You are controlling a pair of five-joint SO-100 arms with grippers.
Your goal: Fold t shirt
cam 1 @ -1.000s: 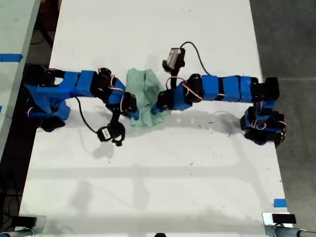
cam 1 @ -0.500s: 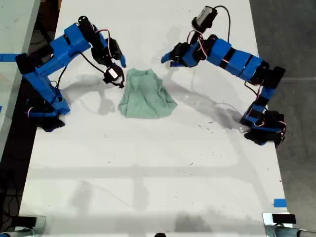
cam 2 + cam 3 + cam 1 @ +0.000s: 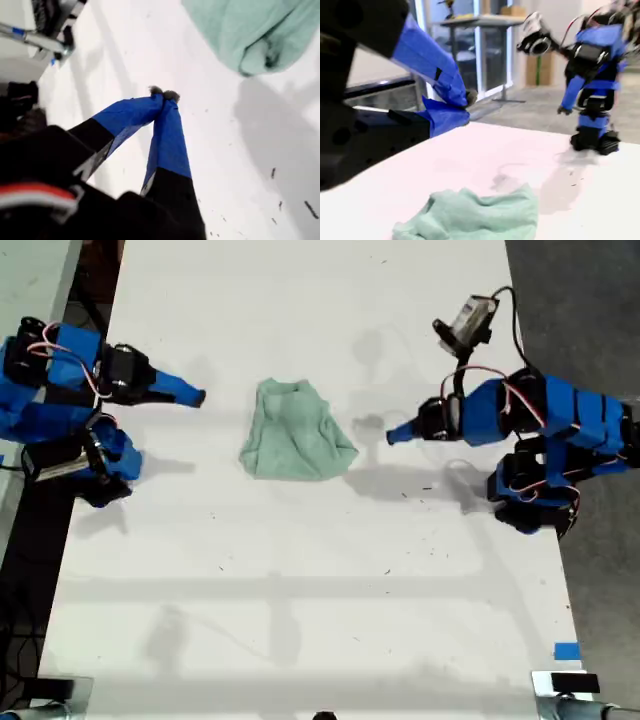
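Pale mint-green cloth is seen in one piece only: the t shirt point(image 3: 297, 430), which lies spread mostly flat, with a few wrinkles, on the white desk point(image 3: 300, 570), between the two blue arms and touched by neither. In the first wrist view the t shirt point(image 3: 250, 30) is seen beyond the blue-taped tips, and in the second wrist view it point(image 3: 470, 217) lies low on the desk in front of the camera.

Two arms are counted, one at each side of the exterior view, and two grippers. My first gripper point(image 3: 392, 437) is held at the exterior view's right and pointed toward the garment; its jaws are pressed together at the tips with nothing between them (this is plainest in its own wrist view point(image 3: 162, 95)). My second gripper point(image 3: 198, 397) is held at the exterior view's left, also pointed toward the cloth, and its jaws point(image 3: 467, 100) are drawn together on nothing. One blue tape mark point(image 3: 567, 650) is seen on the desk near the exterior view's lower right corner.

Half a second earlier both arms were stretched out over the desk with their tips close to the garment's far edge; they have since been drawn back toward their bases, well apart from it. The t shirt's place and shape have been left unchanged over that interval.
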